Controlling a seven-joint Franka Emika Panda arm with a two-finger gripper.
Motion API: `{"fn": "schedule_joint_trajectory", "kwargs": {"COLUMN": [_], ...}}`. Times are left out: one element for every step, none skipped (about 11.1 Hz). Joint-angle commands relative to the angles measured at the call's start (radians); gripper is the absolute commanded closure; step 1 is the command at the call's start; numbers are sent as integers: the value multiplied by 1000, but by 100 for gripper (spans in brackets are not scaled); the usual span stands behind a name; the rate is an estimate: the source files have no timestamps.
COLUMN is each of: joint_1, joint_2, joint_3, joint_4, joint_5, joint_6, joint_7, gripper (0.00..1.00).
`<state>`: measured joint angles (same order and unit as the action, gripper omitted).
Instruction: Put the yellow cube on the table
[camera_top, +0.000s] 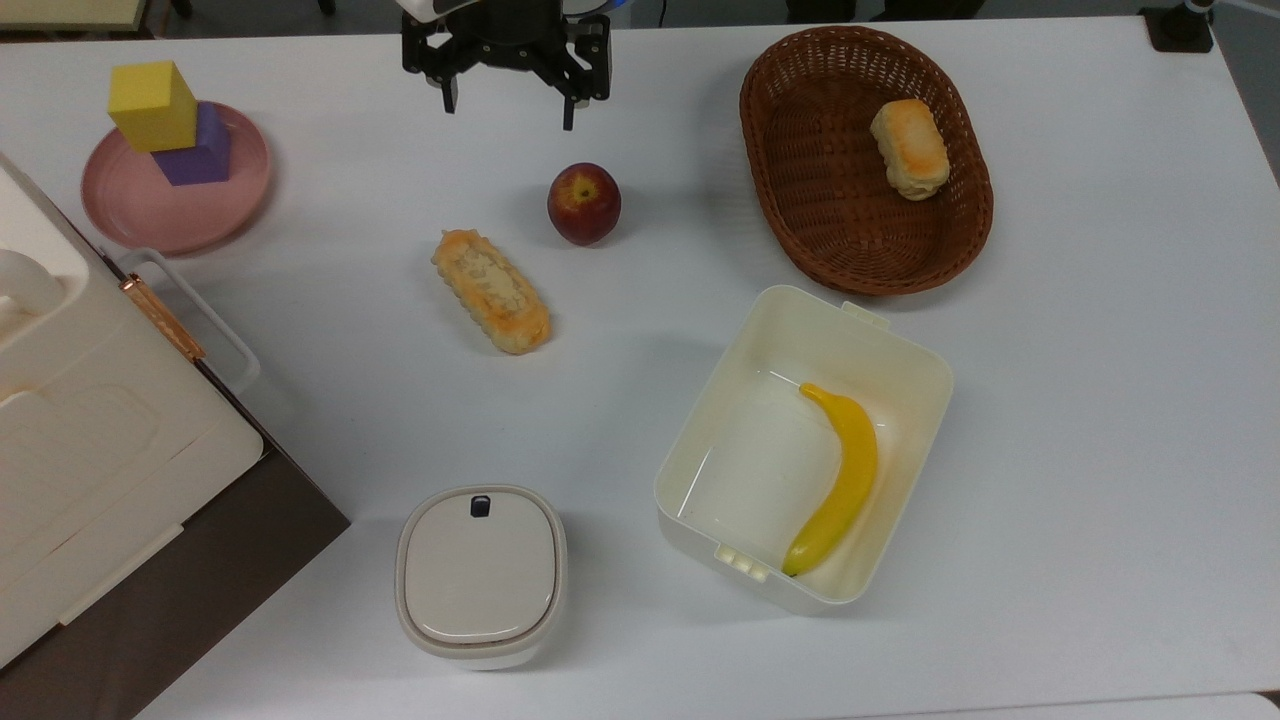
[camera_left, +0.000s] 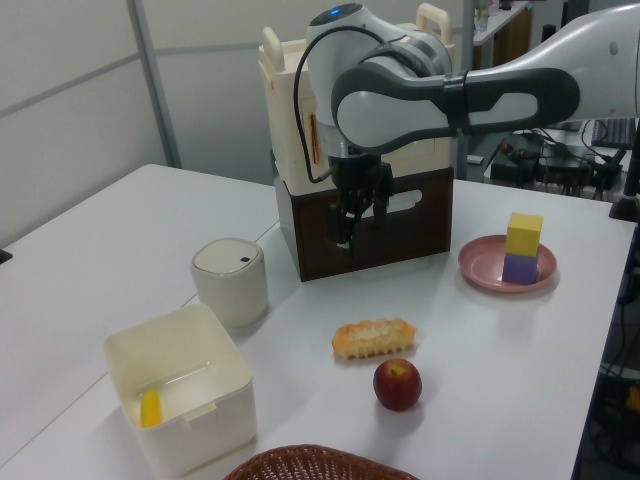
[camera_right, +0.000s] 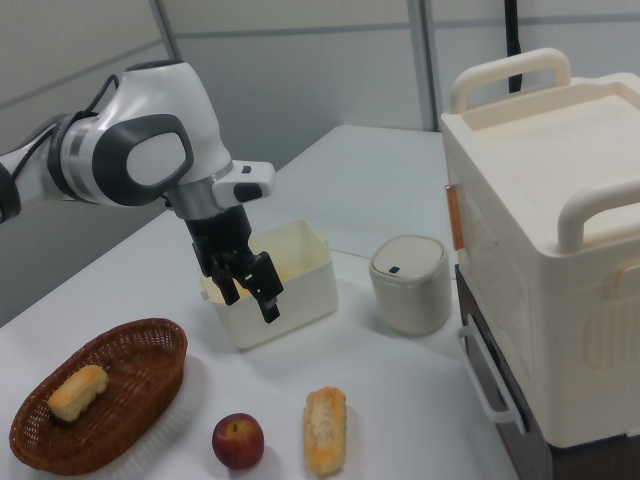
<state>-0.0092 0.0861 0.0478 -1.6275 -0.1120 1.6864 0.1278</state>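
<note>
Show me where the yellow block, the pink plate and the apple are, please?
yellow block (camera_top: 152, 93), top view, its top face.
pink plate (camera_top: 130, 215), top view, bare part near its rim.
apple (camera_top: 584, 204), top view, middle of its red skin.

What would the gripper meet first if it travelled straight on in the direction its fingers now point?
The gripper points down, so probably bare table, a little short of the apple. Depth is uncertain; nothing else seems to lie in that line.
</note>
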Motion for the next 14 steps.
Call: {"fn": "schedule_joint_trajectory", "kwargs": {"joint_1": [12, 11, 11, 11, 11, 8, 6, 6, 6, 5, 3, 2, -3, -23], "joint_2": [1, 1, 1, 1, 1, 0, 0, 0, 0, 0, 0, 0, -2, -11], "joint_3": [-3, -3, -3, -3, -3, -3, -3, -3, -3, -3, -3, -3, -9, -20], "joint_4": [-12, -11, -11, -11, -11, -11, -11, -12, -11, -11, -11, -11, -11, -11], "joint_5": [6, 6, 6, 6, 6, 8, 8, 8, 8, 8, 8, 8, 8, 8], "joint_6": [3, 3, 3, 3, 1, -1, -2, -5, -7, -7, -7, -8, -13, -28], "joint_7": [-2, -4, -4, -8, -35, -68, -91, -94, -96, -96, -96, -103, -140, -155], "gripper": [0, 0, 0, 0, 0, 0, 0, 0, 0, 0, 0, 0, 0, 0]}}
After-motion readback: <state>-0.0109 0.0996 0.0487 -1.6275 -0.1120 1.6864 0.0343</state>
